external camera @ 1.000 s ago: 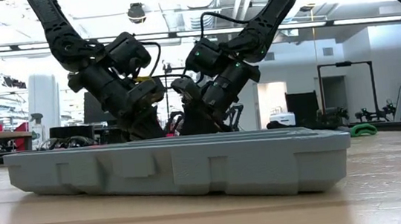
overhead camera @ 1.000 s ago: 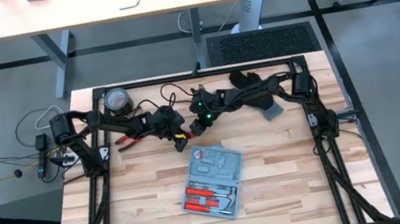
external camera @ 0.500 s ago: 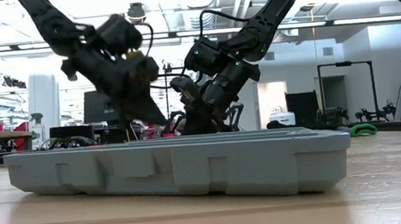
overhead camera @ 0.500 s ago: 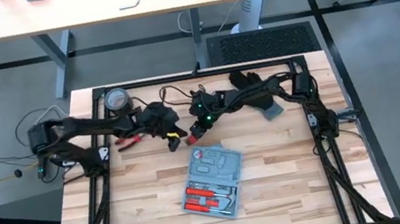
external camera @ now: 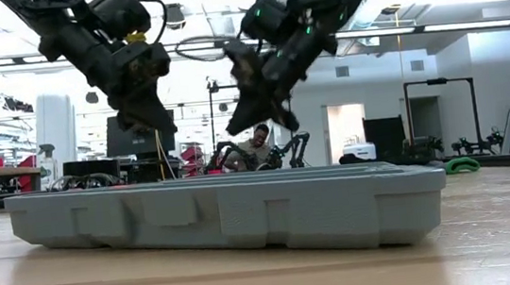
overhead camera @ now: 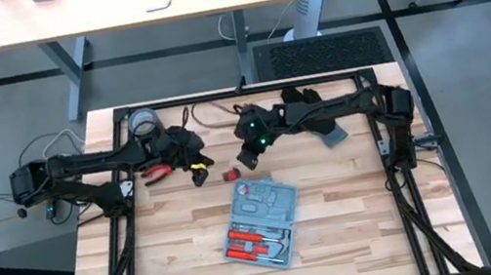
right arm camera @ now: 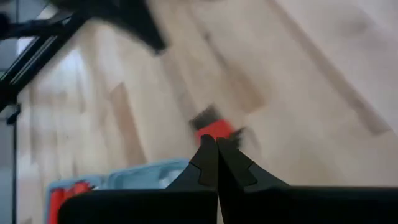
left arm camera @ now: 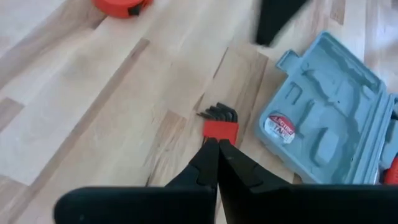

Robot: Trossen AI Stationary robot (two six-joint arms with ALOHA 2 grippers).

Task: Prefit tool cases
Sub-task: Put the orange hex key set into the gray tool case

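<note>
Tool case (overhead camera: 260, 224): open, lying flat on the wooden table (overhead camera: 357, 218), centre front, blue-grey with moulded recesses.

Left gripper (overhead camera: 198, 175): raised above the table behind and to the left of the case. In the left wrist view its two dark fingers (left arm camera: 217, 163) are pressed together with nothing between them. Directly below the tips in that view lies a hex key set (left arm camera: 219, 122) in a red holder, flat on the wood and free of the gripper.

Right gripper (overhead camera: 246, 160): raised above the table behind the case, to the right of the left gripper. In the right wrist view its fingers (right arm camera: 213, 160) are likewise closed on nothing, with the hex key set visible below the tips on the table.

Position of the hex key set: in the high view it lies on the table between the two grippers, just behind the rear edge of the case and apart from it.

Case contents: red-handled tools (overhead camera: 249, 245) occupy the front half; the rear half carries a round label (left arm camera: 278, 126).

Further items: red-handled pliers (overhead camera: 156, 171) lie on the table at the left, under the left arm. A tape roll (overhead camera: 143, 124) sits at the rear left corner. A black glove (overhead camera: 304, 101) lies at the rear, under the right arm. In the low view both grippers hang clear above the case.
</note>
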